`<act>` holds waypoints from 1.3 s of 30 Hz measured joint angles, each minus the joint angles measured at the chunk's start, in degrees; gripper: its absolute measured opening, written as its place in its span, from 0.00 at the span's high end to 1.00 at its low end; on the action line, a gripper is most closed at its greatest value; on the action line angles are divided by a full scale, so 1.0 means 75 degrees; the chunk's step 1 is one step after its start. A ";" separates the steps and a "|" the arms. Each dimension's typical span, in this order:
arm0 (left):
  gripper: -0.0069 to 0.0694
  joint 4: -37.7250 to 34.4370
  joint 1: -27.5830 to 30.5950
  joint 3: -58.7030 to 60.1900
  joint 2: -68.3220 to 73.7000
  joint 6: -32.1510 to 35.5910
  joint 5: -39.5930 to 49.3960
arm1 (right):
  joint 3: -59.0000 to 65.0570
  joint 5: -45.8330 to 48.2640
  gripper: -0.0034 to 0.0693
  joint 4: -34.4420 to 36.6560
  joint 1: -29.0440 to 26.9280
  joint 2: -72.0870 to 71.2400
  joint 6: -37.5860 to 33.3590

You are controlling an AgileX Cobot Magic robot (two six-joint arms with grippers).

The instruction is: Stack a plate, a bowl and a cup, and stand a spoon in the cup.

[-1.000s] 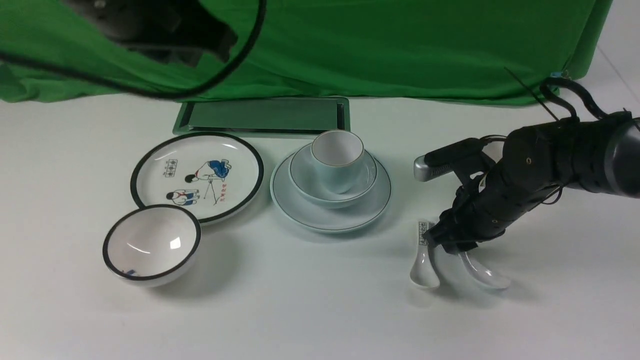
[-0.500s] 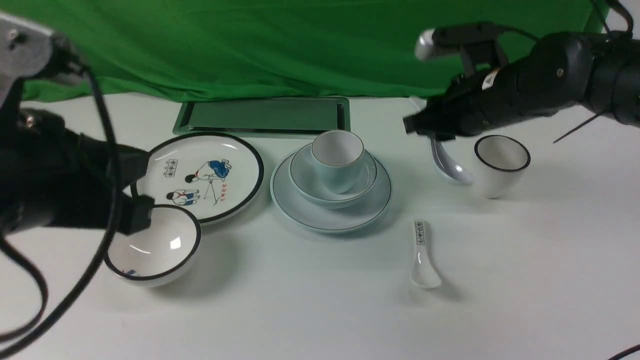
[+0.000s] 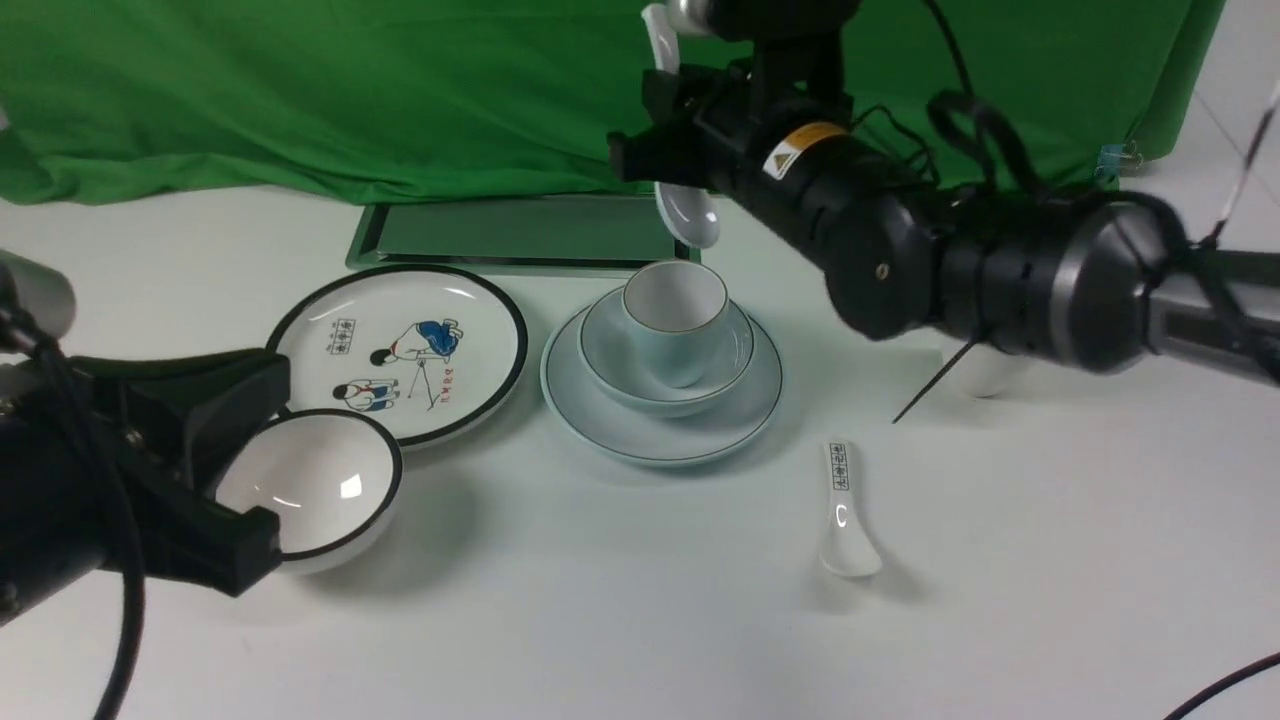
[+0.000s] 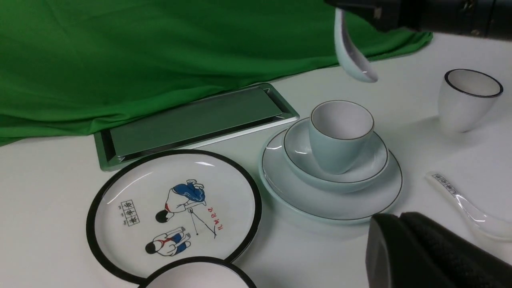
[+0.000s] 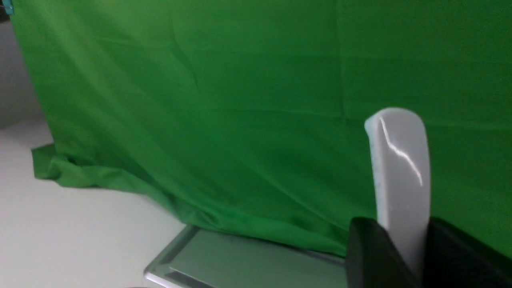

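The pale plate (image 3: 600, 415) carries the shallow bowl (image 3: 610, 365), and the small cup (image 3: 675, 310) stands in the bowl. My right gripper (image 3: 672, 130) is shut on the handle of the plain white spoon (image 3: 688, 215). The spoon hangs in the air, bowl end down, a little above and behind the cup. In the right wrist view the handle (image 5: 400, 168) sticks up between the two black fingers. The left wrist view shows the spoon (image 4: 352, 60) above the cup (image 4: 340, 132). My left gripper (image 4: 394, 218) is shut and empty, in the air at the near left, apart from the stack.
A spoon with a printed handle (image 3: 845, 510) lies right of the stack. A cartoon plate (image 3: 395, 350) and a black-rimmed bowl (image 3: 310, 490) sit on the left. A metal tray (image 3: 520, 232) lies behind. A black-rimmed cup (image 4: 468, 100) stands at the right, mostly behind my right arm.
My right gripper lifted the plain spoon off the table at the right and carried it up and left to above the cup. The left arm came down to the near left.
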 joint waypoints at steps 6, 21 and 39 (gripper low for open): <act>0.96 0.0007 0.0000 0.0000 0.0000 0.0034 -0.0030 | 0.0000 -0.0489 0.73 -0.0009 0.0059 0.0634 0.0000; 0.96 0.0155 0.0000 0.0000 0.0000 0.0034 -0.0054 | 0.0021 0.0345 0.54 -0.0002 0.0051 0.0639 -0.0680; 0.96 0.0171 0.0000 0.0008 0.0000 0.0041 -0.0063 | 0.2220 0.4163 0.93 0.0005 0.0059 -0.5944 -0.1829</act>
